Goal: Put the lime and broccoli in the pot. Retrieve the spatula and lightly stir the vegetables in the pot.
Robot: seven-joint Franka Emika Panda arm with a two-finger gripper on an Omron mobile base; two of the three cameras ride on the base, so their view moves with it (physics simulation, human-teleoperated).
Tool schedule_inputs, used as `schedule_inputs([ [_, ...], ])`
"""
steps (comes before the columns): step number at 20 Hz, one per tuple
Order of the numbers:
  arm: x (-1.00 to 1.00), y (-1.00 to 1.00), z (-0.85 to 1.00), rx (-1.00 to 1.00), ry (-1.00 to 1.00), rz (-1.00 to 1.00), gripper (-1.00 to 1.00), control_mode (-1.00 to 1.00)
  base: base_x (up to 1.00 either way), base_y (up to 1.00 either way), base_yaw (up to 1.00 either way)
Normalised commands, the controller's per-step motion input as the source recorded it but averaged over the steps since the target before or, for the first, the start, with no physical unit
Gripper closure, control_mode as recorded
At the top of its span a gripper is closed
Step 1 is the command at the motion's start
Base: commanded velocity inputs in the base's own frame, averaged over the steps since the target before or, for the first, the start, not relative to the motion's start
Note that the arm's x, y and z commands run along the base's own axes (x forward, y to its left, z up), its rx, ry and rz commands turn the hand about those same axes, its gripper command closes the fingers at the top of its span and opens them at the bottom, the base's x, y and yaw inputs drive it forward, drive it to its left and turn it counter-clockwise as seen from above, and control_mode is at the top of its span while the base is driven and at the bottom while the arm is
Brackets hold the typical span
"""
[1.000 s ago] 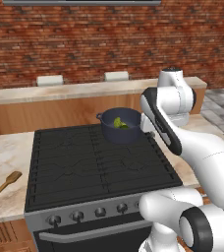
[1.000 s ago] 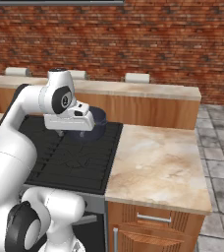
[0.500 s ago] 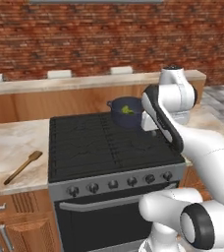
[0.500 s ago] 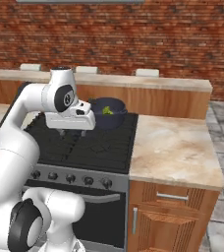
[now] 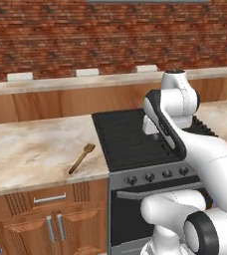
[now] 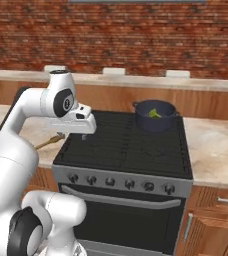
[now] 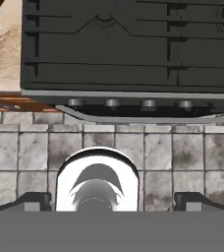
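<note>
Light-brown wood marks the spatula, which lies flat on the marbled counter just left of the black stove, head pointing toward the back wall, nothing touching it. In the right base view its handle pokes out from behind the arm at the stove's left edge. The dark pot stands on the stove's back right burner, and inside it a bit of green shows: the broccoli, with the lime too hard to tell apart from it. The hand hangs above the front left part of the stove, well apart from the pot, its two fingers spread wide with nothing between them. Looking down from the hand, the stove's front edge and knobs sit above a grey tiled floor.
</note>
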Motion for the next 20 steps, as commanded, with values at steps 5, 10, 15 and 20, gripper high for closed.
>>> schedule_inputs([
  [5,0.00,0.00,0.00,0.00,0.00,0.00,-1.00,1.00,0.28,1.00,0.01],
  [10,0.00,0.00,0.00,0.00,0.00,0.00,-1.00,1.00,0.72,1.00,0.04],
  [15,0.00,0.00,0.00,0.00,0.00,0.00,-1.00,1.00,0.41,0.44,0.00],
  [20,0.00,0.00,0.00,0.00,0.00,0.00,-1.00,1.00,0.00,0.00,0.00],
])
